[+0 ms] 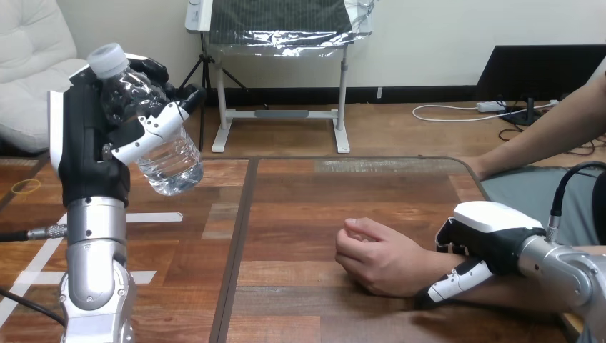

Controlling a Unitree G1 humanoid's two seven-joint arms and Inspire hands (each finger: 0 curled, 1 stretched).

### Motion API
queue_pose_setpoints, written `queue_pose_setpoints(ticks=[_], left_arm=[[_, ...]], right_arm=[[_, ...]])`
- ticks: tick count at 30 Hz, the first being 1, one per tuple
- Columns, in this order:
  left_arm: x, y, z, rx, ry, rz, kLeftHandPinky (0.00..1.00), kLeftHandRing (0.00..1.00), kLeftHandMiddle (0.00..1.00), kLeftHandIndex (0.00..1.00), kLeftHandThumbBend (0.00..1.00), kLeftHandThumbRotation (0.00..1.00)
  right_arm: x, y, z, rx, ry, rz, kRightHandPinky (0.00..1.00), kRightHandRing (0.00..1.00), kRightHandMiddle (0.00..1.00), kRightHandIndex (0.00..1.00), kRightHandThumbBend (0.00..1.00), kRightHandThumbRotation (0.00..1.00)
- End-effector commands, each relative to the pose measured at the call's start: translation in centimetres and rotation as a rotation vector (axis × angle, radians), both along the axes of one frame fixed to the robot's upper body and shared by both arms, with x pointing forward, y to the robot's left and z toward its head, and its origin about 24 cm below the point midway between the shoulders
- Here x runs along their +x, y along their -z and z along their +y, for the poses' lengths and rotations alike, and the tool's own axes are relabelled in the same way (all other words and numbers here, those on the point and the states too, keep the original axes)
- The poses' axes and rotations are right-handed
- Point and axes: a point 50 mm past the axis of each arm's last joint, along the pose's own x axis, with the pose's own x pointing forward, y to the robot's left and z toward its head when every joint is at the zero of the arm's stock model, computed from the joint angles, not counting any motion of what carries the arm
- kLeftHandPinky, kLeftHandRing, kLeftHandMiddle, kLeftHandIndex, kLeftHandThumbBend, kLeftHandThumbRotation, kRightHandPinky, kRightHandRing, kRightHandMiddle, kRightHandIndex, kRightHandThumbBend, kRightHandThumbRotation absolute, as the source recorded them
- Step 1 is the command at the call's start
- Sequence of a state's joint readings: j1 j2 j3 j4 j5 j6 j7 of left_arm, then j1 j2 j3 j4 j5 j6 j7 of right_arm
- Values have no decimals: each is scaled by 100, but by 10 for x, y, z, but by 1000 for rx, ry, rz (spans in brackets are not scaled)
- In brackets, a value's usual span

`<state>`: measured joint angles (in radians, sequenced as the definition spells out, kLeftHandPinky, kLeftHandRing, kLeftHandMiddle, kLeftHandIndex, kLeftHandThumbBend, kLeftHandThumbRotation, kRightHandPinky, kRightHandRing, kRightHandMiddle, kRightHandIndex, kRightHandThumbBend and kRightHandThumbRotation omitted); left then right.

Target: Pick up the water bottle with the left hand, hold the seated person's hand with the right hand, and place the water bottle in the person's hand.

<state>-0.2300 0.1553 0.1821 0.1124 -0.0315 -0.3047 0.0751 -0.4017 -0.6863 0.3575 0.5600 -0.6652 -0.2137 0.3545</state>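
My left hand point(89, 143) is raised at the view's left, fingers and thumb curled round a clear water bottle point(154, 139) with a pale cap. The bottle is tilted, cap up and to the left, well above the table. The person's hand point(379, 257) rests on the wooden table point(300, 207) right of centre, loosely closed. My right hand point(486, 243) lies over the person's wrist, and its thumb point(454, 281) curls down along the near side of that wrist.
The person's other arm point(543, 136) reaches in from the upper right, past the table's far right corner. White tape marks point(154, 217) lie on the table's left part. A yellow rubber band point(26, 187) lies at the far left.
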Motion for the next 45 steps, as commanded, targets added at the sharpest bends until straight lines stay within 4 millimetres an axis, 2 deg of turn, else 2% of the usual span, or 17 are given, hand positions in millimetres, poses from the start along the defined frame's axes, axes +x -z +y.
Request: queue_pose_setpoints(ticks=[1,9,22,33,45], left_arm=[[1,-24,-2,9,7,-108,25,32,38,40,68,0],[2,-23,-1,12,5,-107,26,32,38,40,68,0],[1,-25,-3,8,5,-113,25,32,38,40,69,0],[1,-26,-2,10,4,-117,25,32,38,40,69,0],[1,-26,-2,8,-1,-110,25,32,38,40,68,0]], right_arm=[[-16,28,11,23,-17,149,36,44,50,52,100,57],[-15,25,12,28,-15,198,43,50,57,58,100,47],[-14,25,14,11,-15,261,38,45,53,59,100,24],[-14,24,16,-8,-12,322,40,47,55,63,99,16],[-15,24,16,-31,-17,310,40,47,55,65,97,7]])
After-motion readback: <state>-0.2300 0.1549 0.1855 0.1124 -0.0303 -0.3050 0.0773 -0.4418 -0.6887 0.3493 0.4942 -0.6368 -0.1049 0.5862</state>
